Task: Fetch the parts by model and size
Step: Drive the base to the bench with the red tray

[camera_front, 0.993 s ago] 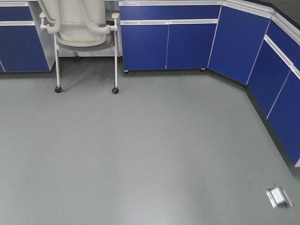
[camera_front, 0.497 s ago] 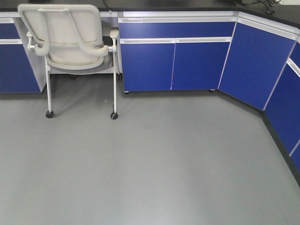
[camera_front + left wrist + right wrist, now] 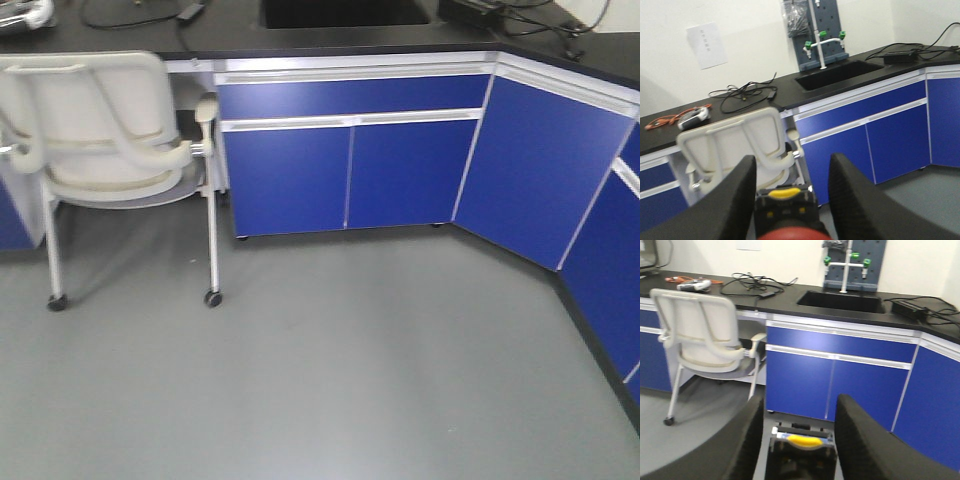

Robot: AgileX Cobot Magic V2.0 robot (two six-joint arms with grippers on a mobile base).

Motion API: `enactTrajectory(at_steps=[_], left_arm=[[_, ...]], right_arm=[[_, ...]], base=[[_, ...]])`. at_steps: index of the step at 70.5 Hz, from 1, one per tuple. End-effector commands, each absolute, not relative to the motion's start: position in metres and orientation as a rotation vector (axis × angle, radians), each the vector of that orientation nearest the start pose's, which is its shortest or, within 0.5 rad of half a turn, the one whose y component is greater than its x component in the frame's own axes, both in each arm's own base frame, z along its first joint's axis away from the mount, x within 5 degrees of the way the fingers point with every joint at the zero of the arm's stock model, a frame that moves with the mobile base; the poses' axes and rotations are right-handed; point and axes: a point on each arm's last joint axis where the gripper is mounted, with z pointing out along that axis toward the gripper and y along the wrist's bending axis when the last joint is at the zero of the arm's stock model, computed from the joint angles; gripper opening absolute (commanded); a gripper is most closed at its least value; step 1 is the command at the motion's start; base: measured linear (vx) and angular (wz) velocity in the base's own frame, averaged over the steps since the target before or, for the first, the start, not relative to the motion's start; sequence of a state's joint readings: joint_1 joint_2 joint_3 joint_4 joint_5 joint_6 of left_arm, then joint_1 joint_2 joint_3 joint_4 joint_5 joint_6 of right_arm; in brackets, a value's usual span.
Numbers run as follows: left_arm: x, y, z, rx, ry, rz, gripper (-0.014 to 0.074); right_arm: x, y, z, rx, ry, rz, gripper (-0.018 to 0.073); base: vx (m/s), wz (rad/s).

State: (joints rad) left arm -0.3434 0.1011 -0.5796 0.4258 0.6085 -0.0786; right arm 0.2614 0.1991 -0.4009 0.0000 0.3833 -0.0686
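The sink (image 3: 345, 12) was set into the black table (image 3: 230, 38) along the wall. Left of the sink, one pale chair (image 3: 100, 130) on castors stood on the grey floor (image 3: 350, 380), pushed up to the table with its back toward the robot. Directly below the sink, one blue drawer front (image 3: 350, 97) sat over two blue cabinet doors (image 3: 340, 180). Right of the sink the cabinets turned a corner and ran on toward the robot.

Behind the sink, a grey pegboard (image 3: 875, 255) carried one white tap (image 3: 845, 265) with three green handles. On the table left of the sink lay loose black cables (image 3: 750, 286), one orange cable (image 3: 677, 279) and one silver device (image 3: 695, 285). Right of the sink lay one black power brick (image 3: 907, 307) with its leads. One sheet of paper (image 3: 706, 45) hung on the wall left of the sink.

There were two switches, one in each pincer, both held in the air well short of the sink. The left pincer (image 3: 792, 160) was closed on the red-capped switch (image 3: 794, 232); its dome showed at the bottom edge, and a yellow piece showed at the far end of its black body. The right pincer (image 3: 800, 400) gripped the other switch (image 3: 802, 441), whose black body filled the gap between the two fingers, though blur hid the contact
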Motion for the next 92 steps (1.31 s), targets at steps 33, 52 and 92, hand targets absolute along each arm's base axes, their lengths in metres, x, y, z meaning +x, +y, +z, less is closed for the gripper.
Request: enactTrajectory(at_steps=[33, 52, 92], left_arm=[[0.0177, 0.0144, 0.3564, 0.305, 1.461, 0.126, -0.0006], [0.0177, 0.0144, 0.3564, 0.305, 1.461, 0.126, -0.0006], [0.0177, 0.0144, 0.3564, 0.305, 1.461, 0.126, -0.0006]], right_arm=[[0.0537, 0.0141, 0.3163, -0.261, 1.549, 0.142, -0.0005], [0.0537, 0.0141, 0.3163, -0.261, 1.549, 0.142, -0.0005], [0.0537, 0.0141, 0.3163, -0.261, 1.549, 0.142, -0.0005]], base=[[0.2, -0.6], [0.15, -0.68], [0.09, -0.63]])
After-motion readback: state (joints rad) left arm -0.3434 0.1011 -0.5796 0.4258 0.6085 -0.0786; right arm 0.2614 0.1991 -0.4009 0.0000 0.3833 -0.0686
